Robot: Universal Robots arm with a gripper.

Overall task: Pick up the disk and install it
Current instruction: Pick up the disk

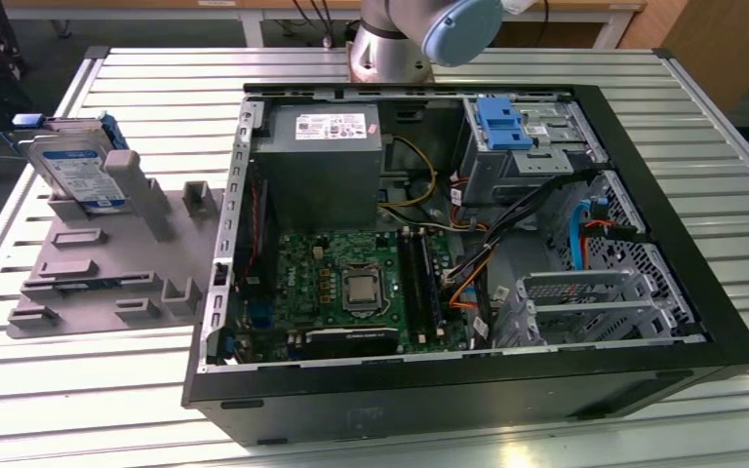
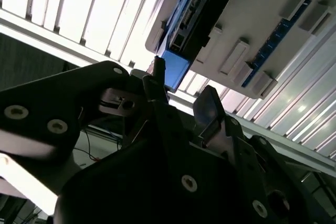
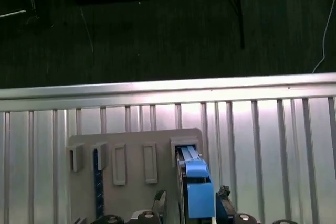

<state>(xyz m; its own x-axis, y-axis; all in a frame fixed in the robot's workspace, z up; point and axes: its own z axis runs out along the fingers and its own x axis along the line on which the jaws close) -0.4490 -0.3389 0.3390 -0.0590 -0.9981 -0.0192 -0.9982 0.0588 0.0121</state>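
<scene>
- The disk [image 1: 75, 168] stands on edge in the grey fixture [image 1: 101, 278] on the counter [image 1: 153, 73]. It sits to the exterior view's left of the open computer case [image 1: 726, 341], well apart from it.
- Your hand [image 2: 182, 80] hovers empty, its fingers [image 3: 223, 196] apart, lined up over the disk's blue bracket [image 3: 198, 190] in both wrist views.
- The likeliest fault: come down slightly off line and a fingertip could land on the bracket's top edge instead of straddling it, jamming the disk in its slot.
- A hold on the plastic bracket alone may flex or slip, tilting the disk.
- Inside the case, cables [image 1: 470, 281] lie near the drive cage [image 1: 596, 297], and a tilted disk could snag them.
</scene>
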